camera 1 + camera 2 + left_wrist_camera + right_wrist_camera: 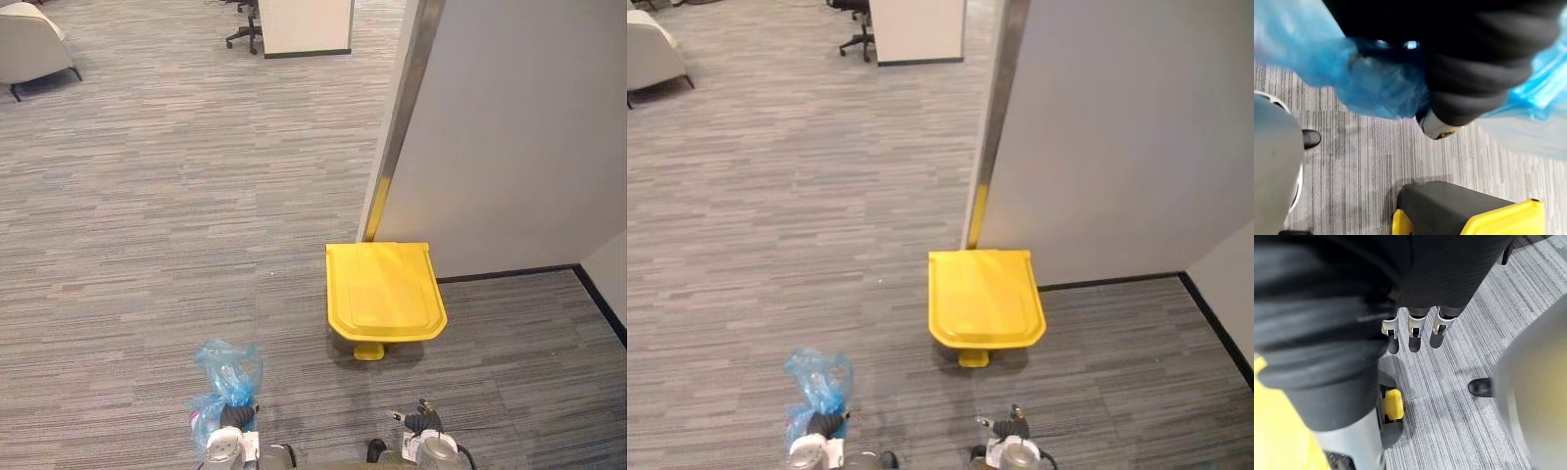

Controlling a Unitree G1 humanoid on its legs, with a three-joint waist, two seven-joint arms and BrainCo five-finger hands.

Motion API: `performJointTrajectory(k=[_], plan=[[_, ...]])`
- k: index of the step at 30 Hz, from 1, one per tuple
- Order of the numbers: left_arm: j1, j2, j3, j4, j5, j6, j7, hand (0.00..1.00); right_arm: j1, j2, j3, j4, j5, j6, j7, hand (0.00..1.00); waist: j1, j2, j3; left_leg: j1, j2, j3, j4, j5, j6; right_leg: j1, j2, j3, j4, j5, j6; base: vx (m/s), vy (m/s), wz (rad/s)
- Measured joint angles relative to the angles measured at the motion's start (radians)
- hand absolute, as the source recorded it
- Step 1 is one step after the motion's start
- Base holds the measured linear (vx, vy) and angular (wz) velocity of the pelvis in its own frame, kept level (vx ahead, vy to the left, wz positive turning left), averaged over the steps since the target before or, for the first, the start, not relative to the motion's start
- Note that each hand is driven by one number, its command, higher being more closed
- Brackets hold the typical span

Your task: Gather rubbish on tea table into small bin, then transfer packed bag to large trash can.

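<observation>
blue bag (227, 372) was off the floor, low at the robot's left, its thin plastic puffed up above the left robot hand (235, 419). in the left wrist view the film bunched tight against that hand's dark cover, with crumpled contents showing faintly through it.

left robot hand was clenched on the gathered neck of the bag, its fingers mostly buried in the plastic. right robot hand (1413, 335) hung empty over the carpet floor (147, 215), fingers straight and relaxed, holding nothing.

handling, as judged: bag looked light and soft, no shape of its own, likely to swing and sag. the film was slick and could tear or slip if pinched thin. best hold is the bunched neck, where it was already held, with the load hanging below.

trash can (384, 291) stood just ahead and to the right, against the foot of a grey wall panel (509, 137). its yellow lid was shut flat. yellow pedal (369, 351) stuck out at the front, facing the robot. bag and can were near but apart.

the lid has to come up before the bag can go in; the pedal or the free right hand would serve.

armchair (29, 44) sat far off across the carpet.
</observation>
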Motion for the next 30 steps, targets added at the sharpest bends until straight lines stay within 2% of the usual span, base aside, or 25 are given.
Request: performJointTrajectory(k=[1,2,3,5,7,8,9,10,11,12,14,16,17,19,23,26,29,30], plan=[[-0.004,-0.001,0.015,-0.001,0.0,0.0,0.0,1.0,-0.002,-0.001,0.0,-0.015,0.0,0.0,0.001,0.0,-0.006,-0.004,0.007,0.01,-0.001,-0.017,0.028,-0.025,0.01,-0.052,-0.009,-0.003,0.137,0.004,-0.002,-0.03,0.054,0.23],[-0.004,0.006,0.031,0.001,0.0,0.002,0.003,1.0,-0.008,0.003,0.001,-0.024,0.0,-0.001,0.0,0.0,-0.009,-0.014,0.017,0.041,0.0,-0.027,0.042,-0.042,0.018,-0.09,-0.014,-0.01,0.202,-0.033,-0.003,0.03,0.043,0.3],[-0.004,0.012,0.031,0.001,0.0,0.001,0.006,1.0,-0.007,0.011,0.004,-0.023,0.0,-0.002,0.001,0.0,-0.01,-0.026,0.02,0.06,0.006,-0.036,0.052,-0.058,0.02,-0.105,-0.014,-0.039,0.19,-0.044,-0.014,0.09,0.009,0.28],[-0.005,0.015,0.03,0.001,0.0,0.001,0.015,1.0,-0.012,0.014,0.004,-0.026,0.0,-0.002,0.002,0.0,-0.01,-0.033,0.022,0.073,0.022,-0.043,0.062,-0.079,0.012,-0.156,0.0,-0.102,0.085,-0.019,-0.039,0.13,-0.021,0.2],[-0.012,0.015,0.03,0.001,0.0,0.001,0.016,1.0,-0.022,0.013,0.003,-0.03,0.0,-0.001,0.001,0.0,-0.014,-0.036,0.029,0.072,0.033,-0.051,0.1,-0.115,0.003,-0.2,0.02,-0.131,-0.096,0.053,-0.049,0.3,-0.095,0.19],[-0.02,0.016,0.03,0.001,0.0,0.0,0.016,1.0,-0.034,0.012,0.002,-0.028,0.0,0.001,0.0,0.0,-0.015,-0.04,0.047,0.075,0.036,-0.05,0.145,-0.152,-0.016,-0.204,0.029,-0.147,-0.191,0.081,-0.052,0.4,-0.186,0.13],[-0.029,0.019,0.031,0.0,0.0,-0.001,0.017,1.0,-0.037,0.014,0.002,-0.029,0.0,0.002,-0.002,0.0,-0.015,-0.051,0.06,0.081,0.031,-0.055,0.196,-0.191,-0.038,-0.194,0.03,-0.16,-0.246,0.081,-0.051,0.34,-0.168,0.06],[-0.046,0.007,0.031,0.007,-0.001,0.0,0.019,1.0,-0.042,0.007,0.002,-0.031,-0.001,0.002,-0.001,0.0,-0.014,-0.043,0.076,0.096,0.039,-0.067,0.233,-0.225,-0.057,-0.185,0.033,-0.161,-0.224,0.139,-0.088,0.36,-0.143,-0.08],[-0.062,-0.011,0.029,0.01,-0.001,-0.001,0.018,1.0,-0.066,-0.008,0.001,-0.029,-0.001,0.006,-0.004,0.0,-0.01,-0.005,0.092,0.102,0.066,-0.082,0.246,-0.238,-0.066,-0.199,0.054,-0.166,-0.17,0.111,-0.093,0.32,-0.125,0.0],[-0.082,-0.03,0.026,0.01,-0.001,-0.002,0.017,1.0,-0.079,-0.014,-0.004,-0.03,-0.001,0.009,-0.004,0.0,-0.015,0.011,0.105,0.103,0.077,-0.105,0.236,-0.243,-0.058,-0.215,0.061,-0.165,-0.124,0.091,-0.087,0.29,-0.126,0.07],[-0.108,-0.049,0.025,0.01,0.0,-0.001,0.015,1.0,-0.079,-0.016,-0.027,-0.042,0.0,0.009,-0.003,0.0,-0.016,0.008,0.11,0.111,0.081,-0.148,0.218,-0.259,-0.048,-0.252,0.062,-0.173,-0.029,0.057,-0.083,0.2,-0.102,0.27],[-0.127,-0.048,0.026,0.01,0.0,-0.001,0.016,1.0,-0.075,-0.011,-0.041,-0.061,0.0,0.011,-0.004,0.0,-0.017,0.006,0.11,0.123,0.113,-0.201,0.226,-0.279,-0.048,-0.276,0.062,-0.204,0.078,-0.032,-0.082,0.26,-0.153,0.37],[-0.129,-0.047,0.026,0.01,0.0,-0.001,0.016,1.0,-0.074,-0.01,-0.041,-0.061,0.0,0.012,-0.003,0.0,-0.018,0.008,0.109,0.114,0.123,-0.223,0.249,-0.277,-0.049,-0.274,0.063,-0.224,0.1,-0.062,-0.081,0.25,-0.169,0.37],[-0.13,-0.054,0.029,0.009,0.0,-0.001,0.017,1.0,-0.075,-0.001,-0.04,-0.058,0.0,0.019,-0.003,0.0,-0.015,0.016,0.099,0.096,0.151,-0.242,0.27,-0.246,-0.067,-0.266,0.079,-0.253,0.094,-0.076,-0.089,0.24,-0.16,0.19],[-0.137,-0.052,0.028,-0.022,-0.001,-0.003,0.017,1.0,-0.085,0.002,0.012,-0.06,-0.001,0.02,-0.002,0.0,-0.017,0.018,0.09,0.087,0.165,-0.253,0.15,-0.182,-0.108,-0.283,0.085,-0.277,0.054,-0.059,-0.114,0.15,-0.11,0.2],[-0.155,-0.035,0.025,-0.056,-0.001,-0.012,0.017,1.0,-0.131,-0.006,0.105,-0.06,-0.004,0.019,0.001,0.0,-0.01,0.014,0.086,0.045,0.168,-0.271,0.122,-0.176,-0.116,-0.325,0.086,-0.274,0.036,-0.035,-0.147,0.02,-0.054,0.1],[-0.166,0.002,0.009,-0.076,-0.001,-0.022,0.019,1.0,-0.191,-0.012,0.203,-0.062,-0.013,0.018,0.0,0.0,0.001,0.009,0.087,-0.031,0.161,-0.308,0.14,-0.176,-0.116,-0.354,0.091,-0.245,-0.009,0.01,-0.129,-0.07,-0.007,0.26],[-0.165,0.018,0.009,-0.088,-0.001,-0.023,0.019,1.0,-0.217,-0.02,0.233,-0.076,-0.031,0.018,0.0,0.0,0.012,-0.003,0.089,-0.054,0.155,-0.311,0.154,-0.175,-0.116,-0.368,0.089,-0.24,-0.01,0.019,-0.121,-0.09,-0.008,0.2]])
